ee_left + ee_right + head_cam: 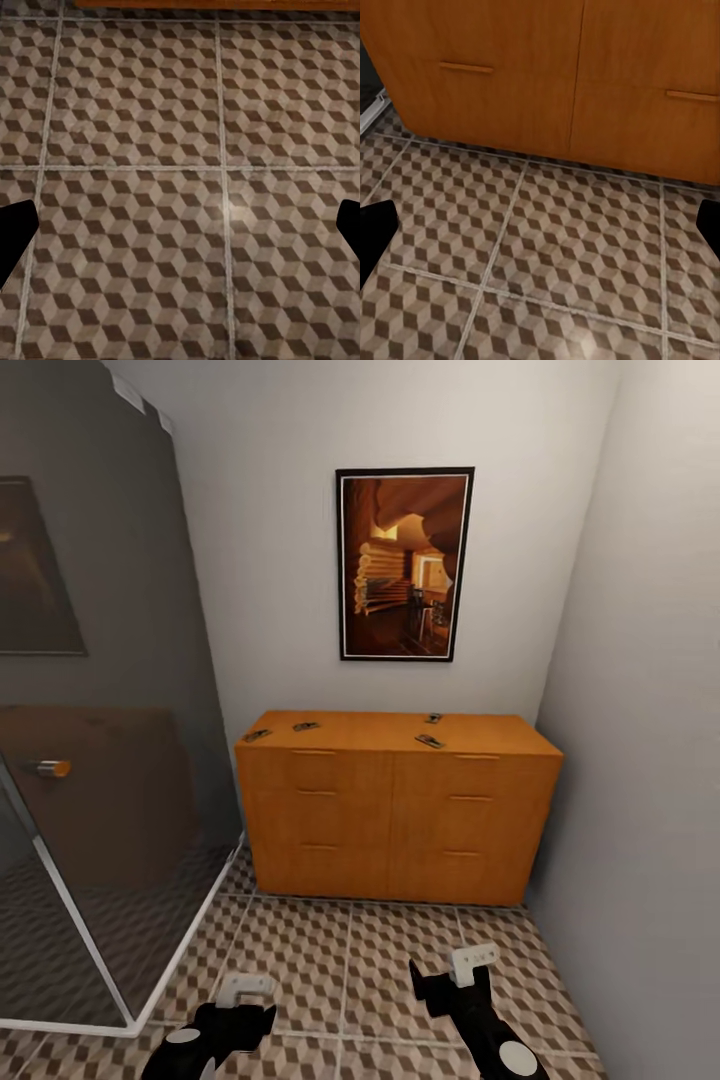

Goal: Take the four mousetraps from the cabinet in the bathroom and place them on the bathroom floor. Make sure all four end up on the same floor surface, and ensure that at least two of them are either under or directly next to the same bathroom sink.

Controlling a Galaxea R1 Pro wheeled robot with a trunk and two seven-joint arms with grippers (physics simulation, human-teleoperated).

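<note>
approach step: four mousetraps lie on top of the cabinet, both arms low over the bathroom floor, left gripper and right gripper spread apart and empty, next likely a reach upward.

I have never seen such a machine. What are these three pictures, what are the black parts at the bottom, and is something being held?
This is a simulated robot with two arms. The large picture comes from its head camera, looking down at its left gripper and right gripper. The other two come from cameras near each gripper, looking along its fingers; both point at the patterned bathroom floor. Both grippers are open and hold nothing. Ahead stands an orange-brown cabinet. On its top lie four small mousetraps, two toward each end. A framed picture hangs above, and a glass shower wall stands on the left.
</note>
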